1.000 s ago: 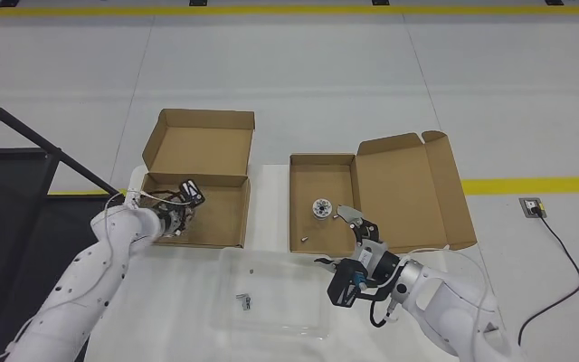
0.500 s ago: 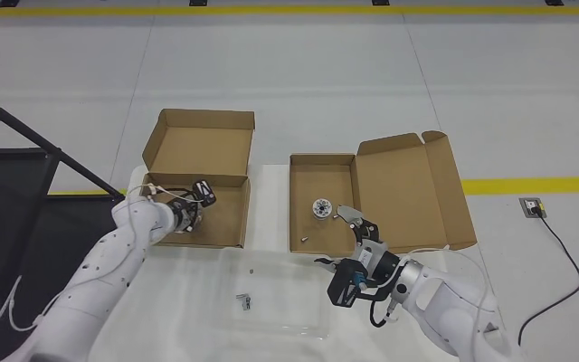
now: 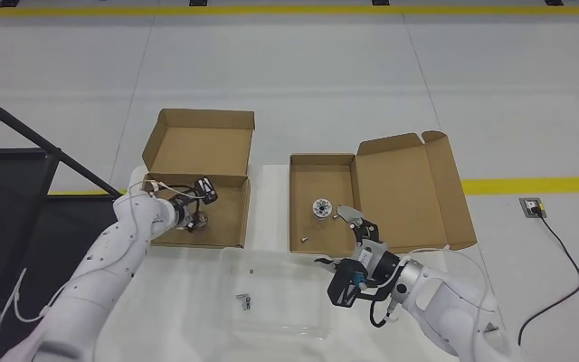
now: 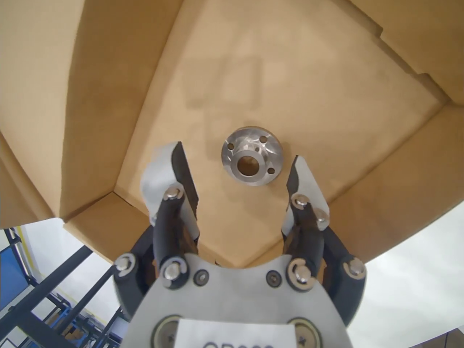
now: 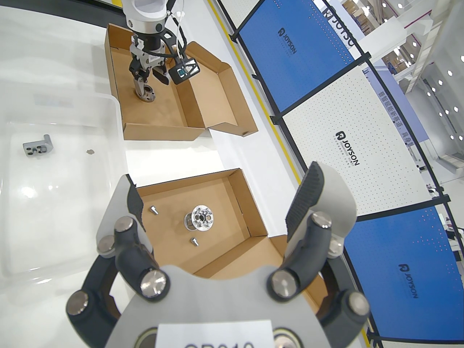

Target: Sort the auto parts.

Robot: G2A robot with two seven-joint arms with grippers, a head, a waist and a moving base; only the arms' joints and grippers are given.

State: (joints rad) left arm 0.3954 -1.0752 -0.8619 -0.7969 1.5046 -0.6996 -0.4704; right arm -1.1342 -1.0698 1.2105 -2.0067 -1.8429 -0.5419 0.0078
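A silver round flange (image 4: 252,161) lies flat on the floor of the left cardboard box (image 3: 226,231). My left gripper (image 4: 237,160) hangs just above it, open, with a finger on either side and nothing held. In the top view the left gripper (image 3: 193,217) is inside that box. The right wrist view shows the same left gripper (image 5: 144,83) over the flange (image 5: 148,96). My right gripper (image 5: 223,182) is open and empty above the front wall of the right box (image 3: 308,167). That box holds a round spool-like part (image 5: 198,218) and two small screws (image 5: 154,210).
A clear plastic bin (image 3: 312,321) sits at the table's front between the arms. In it lie a grey bracket (image 5: 38,145) and a small dark speck. Both boxes have their lids folded open. Blue and white panels stand beyond the table.
My left arm has shifted to the right, deeper over the left box floor. The right arm has not moved.
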